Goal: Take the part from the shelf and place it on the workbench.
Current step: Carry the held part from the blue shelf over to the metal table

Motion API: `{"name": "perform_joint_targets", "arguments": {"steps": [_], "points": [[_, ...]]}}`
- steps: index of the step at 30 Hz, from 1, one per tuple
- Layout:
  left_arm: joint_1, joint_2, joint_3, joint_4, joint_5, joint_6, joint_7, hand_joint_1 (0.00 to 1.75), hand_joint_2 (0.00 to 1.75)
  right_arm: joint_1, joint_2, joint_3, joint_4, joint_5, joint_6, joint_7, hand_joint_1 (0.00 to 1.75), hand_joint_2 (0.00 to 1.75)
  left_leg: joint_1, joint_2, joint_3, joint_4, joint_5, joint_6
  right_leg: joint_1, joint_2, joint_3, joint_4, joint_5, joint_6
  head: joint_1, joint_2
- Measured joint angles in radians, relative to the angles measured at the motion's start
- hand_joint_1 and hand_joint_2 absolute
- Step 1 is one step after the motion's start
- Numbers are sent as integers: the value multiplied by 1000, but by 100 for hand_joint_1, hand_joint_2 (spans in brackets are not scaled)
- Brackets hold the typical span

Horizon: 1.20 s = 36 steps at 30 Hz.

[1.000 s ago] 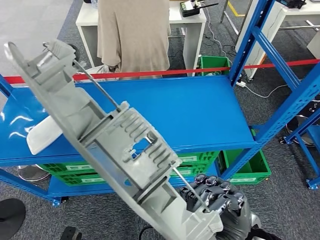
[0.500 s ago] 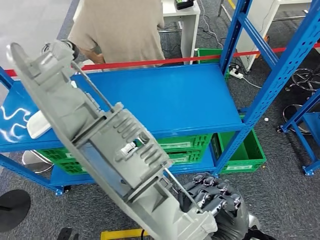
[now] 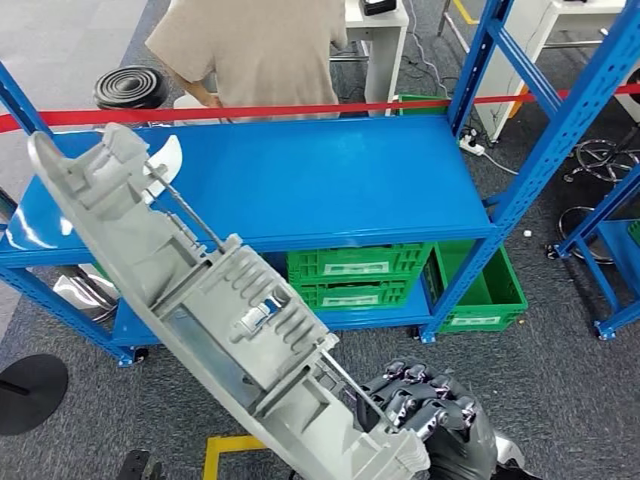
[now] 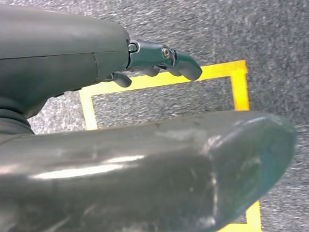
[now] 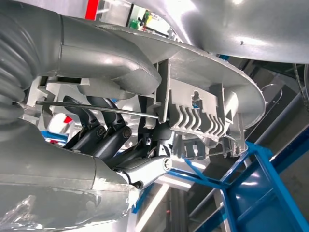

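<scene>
The part (image 3: pixel 219 310) is a long grey plastic moulding with ribs, a metal rod and a cut-out. It slants across the head view from upper left to bottom centre. My right hand (image 3: pixel 434 420) grips its near end from below, and the dark fingers (image 5: pixel 109 140) wrap under the part (image 5: pixel 204 106) in the right wrist view. The part hangs in the air in front of the blue shelf (image 3: pixel 340 180), apart from it. A second white part (image 3: pixel 162 160) lies on the shelf at the left. My left hand (image 4: pixel 160 58) hangs over the floor, fingers stretched out, holding nothing.
A person (image 3: pixel 256 50) in a beige top stands behind the shelf, past a red tape (image 3: pixel 340 106). Green crates (image 3: pixel 355 275) sit under the shelf, one more (image 3: pixel 483 300) to the right. Blue uprights (image 3: pixel 543 160) rise on the right. Yellow floor marking (image 3: pixel 226 450) and a black round base (image 3: pixel 30 390) lie near my feet.
The whole picture has shifted: the camera has drawn back from the shelf, showing more floor and yellow marking. The part stays in my right hand, a little lower in the picture.
</scene>
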Motion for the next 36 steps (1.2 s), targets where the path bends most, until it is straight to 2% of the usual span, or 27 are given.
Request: {"name": "perform_joint_targets", "arguments": {"steps": [1, 2, 3, 5, 6, 7, 9, 10, 11, 12, 13, 15, 17, 18, 20, 21, 22, 23, 25, 26, 27, 28, 30, 31, 32, 34, 36], "points": [[0, -2, 0, 0, 0, 1, 1, 0, 0, -1, 0, 0, 0, -2, 0, 1, 175, 175, -1, 0, -6, 1, 9, -5, 2, 1, 46, -66, -2, -4, -1, 0], [0, -3, 0, 0, 0, 2, 2, 0, 0, -2, -1, 0, 0, -4, 0, 2, 175, 175, -1, -1, -10, 1, 17, -10, 4, 2, 75, -114, -9, -7, 0, 0], [0, -4, 0, 0, 0, 2, 3, 0, 0, -2, -1, 0, 0, -5, 0, 2, 175, 175, -1, -1, -13, 1, 25, -16, 6, 2, 85, -138, -17, -12, 0, 0], [1, -4, 0, 0, 0, 3, 4, 0, 0, -1, -2, 0, 0, -6, 2, 3, 175, 175, 1, -2, -18, 1, 33, -28, 7, 2, 70, -142, -6, -27, 1, 0], [2, -4, 0, 0, 0, 3, 4, 0, 0, -1, -3, 0, 0, -6, 2, 4, 175, 175, 2, -2, -24, 11, 18, -33, 6, 1, 63, -143, 3, -36, -1, 0], [4, -4, 1, 0, 0, 3, 5, 0, 0, -1, -3, 0, 0, -5, 3, 5, 175, 175, 3, -3, -36, 38, -16, -38, 4, -1, 54, -144, 14, -44, -3, 0], [4, -5, 1, 0, 0, 4, 9, 0, 0, 0, -5, 0, 1, 4, 1, 7, 175, 175, 5, -3, -73, 148, -116, -46, 2, -1, 29, -144, 37, -52, -7, 0], [4, -5, 1, 0, 0, 4, 13, 0, 0, 1, -6, 0, 1, 12, -2, 8, 175, 175, 6, -3, -89, 213, -153, -49, 2, -2, 13, -143, 49, -52, -8, 0], [4, -4, 1, 0, 0, 4, 18, 0, 0, 1, -7, 0, 1, 21, -5, 10, 175, 175, 6, -3, -95, 260, -168, -51, 2, -2, -2, -143, 61, -52, -8, 0], [4, -2, 1, 0, 0, 4, 23, 0, 0, 2, -8, 0, 1, 30, -9, 11, 175, 175, 7, -3, -87, 278, -159, -51, 2, -2, -17, -142, 72, -50, -9, 0], [5, 0, 2, 0, 0, 4, 27, 0, 0, 2, -9, 1, 1, 39, -12, 14, 175, 175, 7, -3, -64, 263, -135, -52, 2, -2, -31, -142, 83, -49, -9, 0], [4, 6, 2, 0, 1, 4, 33, 0, 0, 2, -9, 4, 0, 57, -21, 20, 175, 175, 8, -3, 27, 152, -91, -50, 3, -1, -55, -139, 102, -43, -9, 0], [2, 13, 3, 0, 2, 1, 37, 0, 0, 1, -9, 9, 0, 70, -32, 24, 175, 175, 7, -5, 110, 28, -94, -40, 7, -2, -72, -135, 120, -33, -9, 0], [2, 15, 4, 0, 2, 0, 38, 0, 0, 1, -9, 13, 0, 76, -38, 25, 175, 175, 5, -5, 128, -4, -101, -34, 8, -2, -77, -134, 129, -28, -9, 0], [6, 18, 8, 0, 2, -2, 39, 0, 0, 2, -10, 19, 1, 83, -51, 24, 175, 175, 3, -4, 118, -13, -95, -16, 6, -2, -84, -134, 142, -16, -9, 0], [8, 20, 9, 0, 1, -3, 40, 0, 0, 3, -10, 23, 1, 84, -57, 23, 175, 175, 4, -2, 112, -12, -87, -8, 5, -2, -90, -127, 130, -11, -8, 0], [9, 21, 10, 0, 1, -4, 41, 0, 0, 4, -10, 25, 0, 83, -62, 22, 175, 175, 5, 0, 104, -13, -78, 0, 4, -1, -100, -102, 101, -6, -7, 0], [10, 22, 11, 0, 0, -4, 42, 0, 0, 4, -10, 26, 0, 81, -66, 20, 175, 175, 6, 1, 94, -13, -68, 6, 3, -1, -114, -57, 56, -1, -6, 0], [10, 24, 12, 0, 0, -4, 47, 0, 0, 5, -10, 28, 0, 81, -74, 18, 175, 175, 4, 1, 71, -12, -48, 11, 2, -1, -144, 72, -37, 4, -4, 0], [11, 25, 12, 0, 0, -4, 49, 0, 0, 6, -10, 28, 1, 82, -78, 18, 175, 175, 3, 1, 58, -11, -38, 11, 2, -1, -150, 125, -59, 5, -4, 0], [11, 25, 13, 0, 0, -3, 52, 0, 0, 8, -10, 28, 0, 83, -84, 18, 175, 175, 1, 1, 46, -10, -29, 11, 2, -1, -141, 148, -59, 4, -4, 0], [12, 25, 14, 0, 0, -3, 54, 0, 0, 9, -10, 28, 0, 83, -89, 18, 175, 175, 0, 1, 34, -9, -19, 10, 3, -1, -115, 136, -41, 2, -4, 0], [14, 24, 17, 0, 2, -1, 56, 0, 0, 10, -10, 28, -2, 84, -99, 21, 175, 175, -1, 1, 13, -8, -2, 5, 4, -1, -20, 15, -2, -7, -4, 0], [14, 24, 17, 0, 4, 0, 57, 0, 0, 10, -10, 28, -4, 84, -103, 22, 175, 175, -2, 1, 4, -7, 6, 1, 5, -1, 30, -60, 2, -11, -4, 0], [14, 23, 18, 0, 4, 1, 57, 0, 0, 11, -10, 28, -7, 82, -106, 24, 175, 175, -2, 0, -1, -8, 15, -4, 8, 0, 63, -115, 1, -15, -5, 0], [15, 22, 19, 0, 4, 3, 56, 0, 0, 13, -10, 26, -13, 73, -111, 27, 175, 175, -1, 0, -9, -9, 32, -15, 13, 2, 78, -154, -4, -22, -3, 0], [15, 21, 21, 0, 4, 6, 54, 0, 0, 16, -10, 19, -18, 51, -113, 34, 175, 175, 0, -1, -18, -7, 32, -27, 10, 1, 63, -155, 12, -35, -1, 0]]}}
